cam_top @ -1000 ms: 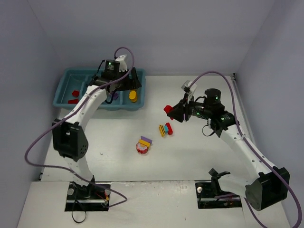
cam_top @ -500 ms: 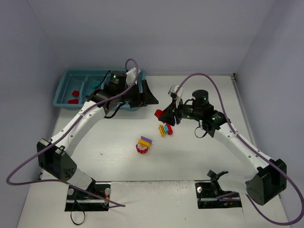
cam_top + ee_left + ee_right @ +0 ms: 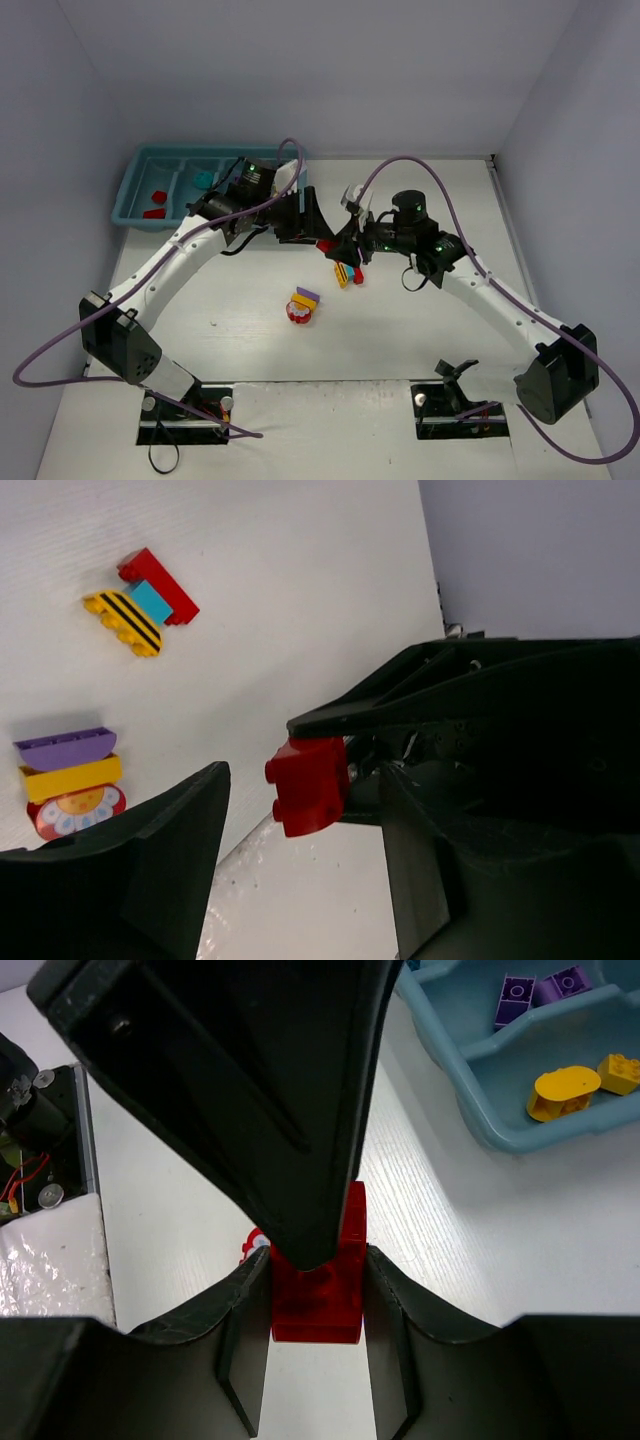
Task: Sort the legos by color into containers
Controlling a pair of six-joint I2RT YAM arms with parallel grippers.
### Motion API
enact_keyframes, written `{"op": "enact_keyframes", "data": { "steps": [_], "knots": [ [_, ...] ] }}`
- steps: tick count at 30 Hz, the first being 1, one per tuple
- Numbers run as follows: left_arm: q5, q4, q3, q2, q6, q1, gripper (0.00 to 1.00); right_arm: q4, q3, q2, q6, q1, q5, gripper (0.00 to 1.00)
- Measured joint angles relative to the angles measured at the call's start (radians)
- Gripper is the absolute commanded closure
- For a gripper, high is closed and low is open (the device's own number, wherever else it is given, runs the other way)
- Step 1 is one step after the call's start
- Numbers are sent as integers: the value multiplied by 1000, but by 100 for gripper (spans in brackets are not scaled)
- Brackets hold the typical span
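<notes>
My right gripper is shut on a red brick and holds it above the table's middle. In the right wrist view the brick sits clamped between both pads. My left gripper is open right beside it. In the left wrist view its jaws stand wide on either side of the red brick without touching it. The teal-blue tray stands at the back left, with red pieces and a teal piece in its left compartments. Purple bricks and yellow pieces lie in its right ones.
A yellow, teal and red stack lies on the table just below the grippers. A purple, yellow and red flower stack lies nearer the front. Both show in the left wrist view, the first above the second. Walls close in on three sides.
My left gripper has swung from over the tray rightward to the table's middle. My right gripper has carried the red brick leftward, and the brick now sits between the left jaws.
</notes>
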Motion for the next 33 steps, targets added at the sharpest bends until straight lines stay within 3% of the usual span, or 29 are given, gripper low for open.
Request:
{"op": "enact_keyframes", "data": {
  "steps": [16,18,21,22,25,27,33],
  "knots": [
    [11,-73,2,27,55,-16,58,0,18,19,-18,27,0,91],
    [12,-72,2,34,53,-20,64,0,19,20,-18,29,0,91],
    [22,-57,2,40,45,-23,83,-1,19,26,-21,34,5,91],
    [20,-56,2,41,38,-23,94,-1,19,26,-23,34,6,88],
    [22,-48,2,41,15,-18,100,10,19,26,-37,34,19,73],
    [15,-46,2,40,23,-19,100,8,19,26,-37,34,23,40],
    [-44,-97,9,40,135,20,100,14,19,26,-40,34,45,3]
  ]
}}
